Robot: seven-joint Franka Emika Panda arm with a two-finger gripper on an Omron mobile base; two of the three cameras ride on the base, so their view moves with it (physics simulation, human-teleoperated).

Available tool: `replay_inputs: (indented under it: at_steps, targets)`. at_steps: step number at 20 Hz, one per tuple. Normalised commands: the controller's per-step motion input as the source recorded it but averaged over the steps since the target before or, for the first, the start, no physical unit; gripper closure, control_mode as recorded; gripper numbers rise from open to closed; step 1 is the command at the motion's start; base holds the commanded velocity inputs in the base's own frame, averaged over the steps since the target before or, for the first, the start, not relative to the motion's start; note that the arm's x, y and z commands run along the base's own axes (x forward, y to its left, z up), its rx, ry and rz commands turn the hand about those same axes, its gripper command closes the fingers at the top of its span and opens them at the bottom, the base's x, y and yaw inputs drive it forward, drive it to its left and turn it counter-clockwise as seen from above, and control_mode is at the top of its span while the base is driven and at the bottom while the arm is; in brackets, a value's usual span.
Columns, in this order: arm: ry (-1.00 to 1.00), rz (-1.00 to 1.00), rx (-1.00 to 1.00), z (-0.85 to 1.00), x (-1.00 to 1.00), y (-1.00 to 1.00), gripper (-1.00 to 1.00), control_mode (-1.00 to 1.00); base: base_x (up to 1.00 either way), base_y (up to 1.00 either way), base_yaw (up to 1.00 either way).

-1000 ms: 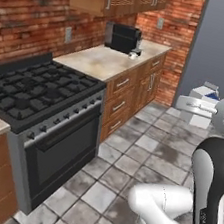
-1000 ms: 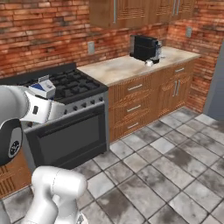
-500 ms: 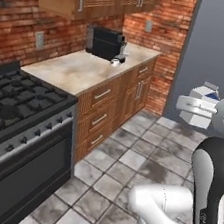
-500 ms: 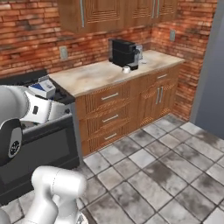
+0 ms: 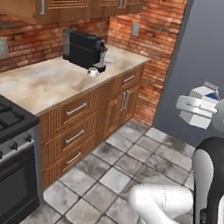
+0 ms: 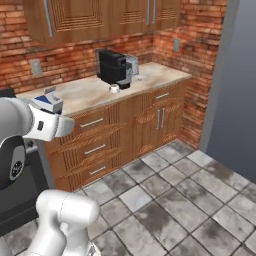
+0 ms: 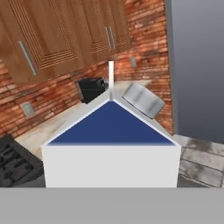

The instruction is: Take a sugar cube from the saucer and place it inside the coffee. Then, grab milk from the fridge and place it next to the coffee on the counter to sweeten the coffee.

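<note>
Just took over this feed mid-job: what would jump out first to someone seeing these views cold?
First, the small white gabled carton with a blue top, held in the white arm's gripper above the grey tiled floor. Next, the black coffee machine on the beige marbled counter by the brick wall, with a small white cup in front of it.

Red brick wall [image 6: 200, 25]; wooden upper cabinets [image 6: 100, 17]; grey mottled floor tiles [image 6: 185, 200]; black stove [image 5: 2, 119].

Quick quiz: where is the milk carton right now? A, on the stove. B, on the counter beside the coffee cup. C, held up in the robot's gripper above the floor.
C: the milk carton sits in the gripper, over the tiled floor, away from the counter.
</note>
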Motion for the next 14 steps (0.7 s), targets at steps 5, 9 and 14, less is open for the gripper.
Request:
replay_inputs:
  at_steps: [5,9,14]
  targets:
    - [0.0,0.0,0.0,0.0,0.0,0.0,1.0,1.0,1.0,-0.51,0.22]
    - [0.0,0.0,0.0,0.0,0.0,0.0,1.0,1.0,1.0,-0.49,0.33]
    - [0.0,0.0,0.0,0.0,0.0,0.0,1.0,1.0,1.0,-0.33,0.46]
